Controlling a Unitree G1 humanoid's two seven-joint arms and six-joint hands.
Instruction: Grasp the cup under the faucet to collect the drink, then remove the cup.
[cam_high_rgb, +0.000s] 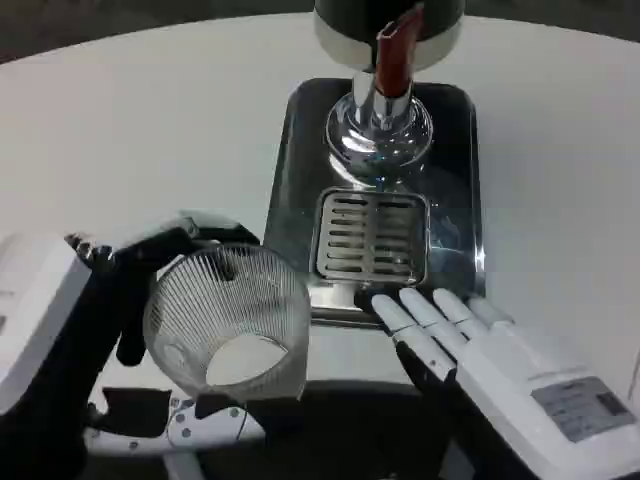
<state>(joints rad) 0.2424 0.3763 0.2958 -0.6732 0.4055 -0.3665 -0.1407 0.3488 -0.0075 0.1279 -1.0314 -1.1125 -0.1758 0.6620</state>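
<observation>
Table: a white table (130, 110) with a curved far edge; wide bare surface lies left and right of the tray.
Tray: a shiny metal tray (455, 130) stands at centre, its near rim well below the right hand's fingertips.
Drip grate: a slotted grate (370, 236) sits in the tray's near half, nothing on it.
Faucet: a chrome base (380, 128) rises at the tray's far end, with a red lever (394, 60) above it at the top edge.
Cup: a clear ribbed cup (228, 318) is held roughly upright, mouth towards the camera, left of the tray and apart from the grate.
Left hand: the left hand (150, 270) wraps dark fingers around the cup and holds it near the bottom-left.
Right hand: the right hand (470, 345) is held flat, palm down, fingers straight and slightly spread, holding nothing, tips in the air well above the tray's near edge.
</observation>
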